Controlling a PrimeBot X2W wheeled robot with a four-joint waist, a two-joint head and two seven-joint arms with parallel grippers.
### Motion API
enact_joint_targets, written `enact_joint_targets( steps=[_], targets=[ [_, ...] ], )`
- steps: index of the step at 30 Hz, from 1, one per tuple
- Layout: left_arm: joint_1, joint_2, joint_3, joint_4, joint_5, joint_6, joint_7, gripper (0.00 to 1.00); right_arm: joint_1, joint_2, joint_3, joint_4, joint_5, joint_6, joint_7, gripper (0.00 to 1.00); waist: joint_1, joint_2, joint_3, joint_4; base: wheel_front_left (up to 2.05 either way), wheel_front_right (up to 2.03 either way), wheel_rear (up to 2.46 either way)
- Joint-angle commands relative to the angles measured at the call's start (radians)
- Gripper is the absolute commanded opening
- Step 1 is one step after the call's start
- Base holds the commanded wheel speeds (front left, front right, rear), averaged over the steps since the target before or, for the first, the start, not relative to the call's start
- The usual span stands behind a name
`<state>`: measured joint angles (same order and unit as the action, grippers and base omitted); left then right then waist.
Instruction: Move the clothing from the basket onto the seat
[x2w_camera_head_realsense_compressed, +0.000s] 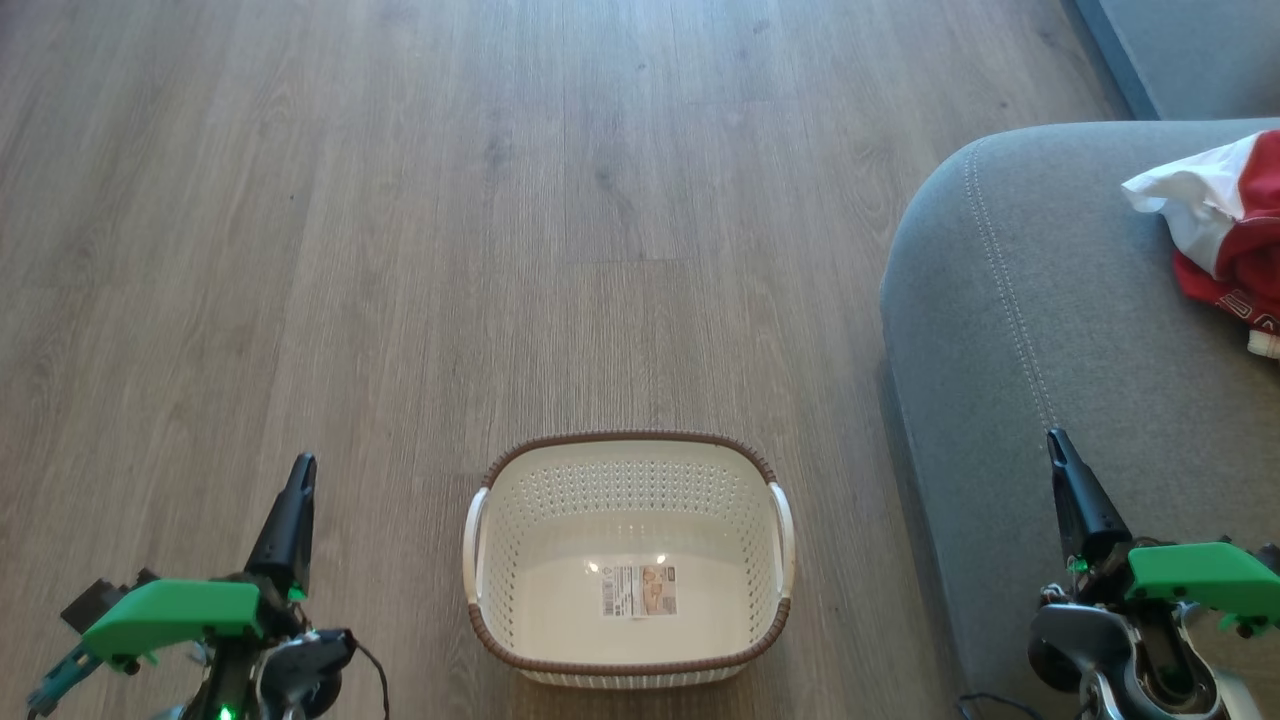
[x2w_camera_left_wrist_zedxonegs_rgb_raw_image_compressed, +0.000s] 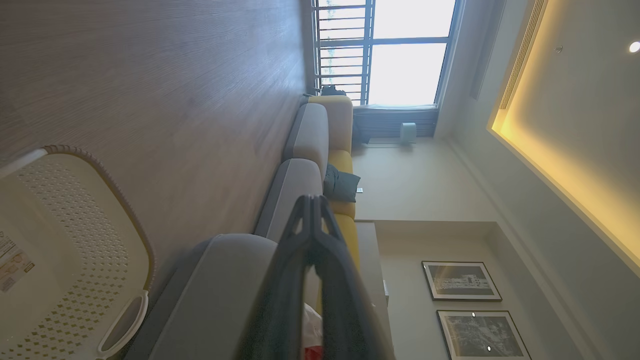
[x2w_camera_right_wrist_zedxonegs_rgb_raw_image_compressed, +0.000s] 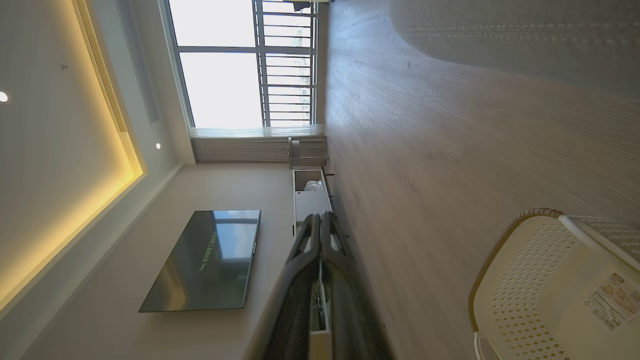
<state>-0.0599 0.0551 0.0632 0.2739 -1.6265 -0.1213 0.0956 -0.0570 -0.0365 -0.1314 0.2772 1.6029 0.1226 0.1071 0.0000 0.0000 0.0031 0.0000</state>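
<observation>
From above, the head camera looks almost straight down on the floor (x2w_camera_head_realsense_compressed: 400, 200), the basket (x2w_camera_head_realsense_compressed: 630, 437) close below and the seat (x2w_camera_head_realsense_compressed: 1050, 330) at right. The wrist cameras, rolled sideways, look level across the room toward a window (x2w_camera_left_wrist_zedxonegs_rgb_raw_image_compressed: 400, 65), along the left tool (x2w_camera_left_wrist_zedxonegs_rgb_raw_image_compressed: 312, 200) and right tool (x2w_camera_right_wrist_zedxonegs_rgb_raw_image_compressed: 320, 216); all three views share basket and floor.

The left gripper (x2w_camera_left_wrist_zedxonegs_rgb_raw_image_compressed: 312, 202) rose from the bottom centre of the frame, its two dark fingers pressed together at the tips. At the lower left lay the cream basket (x2w_camera_left_wrist_zedxonegs_rgb_raw_image_compressed: 85, 225), just beside the grey seat (x2w_camera_left_wrist_zedxonegs_rgb_raw_image_compressed: 220, 290). A scrap of red-and-white clothing (x2w_camera_left_wrist_zedxonegs_rgb_raw_image_compressed: 310, 330) showed behind the fingers near the bottom edge. A bright window (x2w_camera_left_wrist_zedxonegs_rgb_raw_image_compressed: 400, 55) stood at the top.
</observation>
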Motion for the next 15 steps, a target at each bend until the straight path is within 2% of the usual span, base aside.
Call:
enact_joint_targets(
  steps=[1,15],
  targets=[
    [-0.047,0.007,0.034,-0.029,0.004,-0.009,0.004,0.0,-0.051,-0.014,0.018,-0.032,0.006,0.008,0.006,0.0,0.0,0.0,0.0,0.0,0.0,0.0,0.0],
    [-0.047,0.005,0.037,-0.029,0.007,-0.009,0.007,0.0,-0.051,-0.014,0.018,-0.032,0.006,0.008,0.006,0.0,0.0,0.0,0.0,0.0,0.0,0.0,0.0]
  ],
)
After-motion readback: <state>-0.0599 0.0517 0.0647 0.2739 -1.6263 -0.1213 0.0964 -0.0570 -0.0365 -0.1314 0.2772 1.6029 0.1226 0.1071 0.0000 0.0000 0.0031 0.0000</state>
